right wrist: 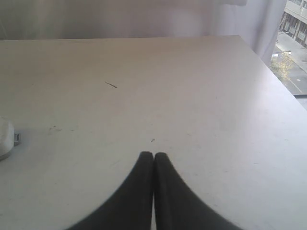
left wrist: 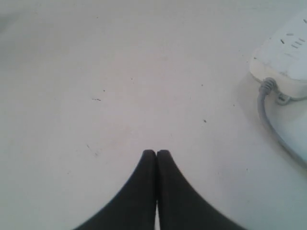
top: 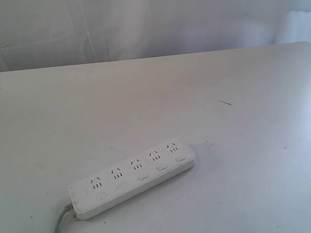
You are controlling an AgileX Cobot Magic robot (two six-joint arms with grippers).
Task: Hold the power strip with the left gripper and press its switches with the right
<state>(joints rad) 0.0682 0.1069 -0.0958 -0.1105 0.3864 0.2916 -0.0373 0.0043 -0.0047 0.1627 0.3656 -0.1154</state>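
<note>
white power strip (top: 132, 177): slants across the table (top: 240, 87), cord (top: 57, 231) end toward my left arm.
left gripper (left wrist: 156, 154): tips together, empty; i judge it nearer.
right gripper (right wrist: 153, 155): tips together, empty.

Soft, even daylight comes through the pale curtain (top: 136, 20) behind the tabletop (top: 249, 195), leaving the surface a flat, low-contrast white without hard glare. The power strip (top: 133, 175) casts only a faint, thin shadow along its near edge, and the exterior view is grainy and slightly soft. Up close, the left end effector (left wrist: 156, 153) and right end effector (right wrist: 153, 154) show as blurred dark shapes, and the window (right wrist: 295, 33) is bright.
</note>
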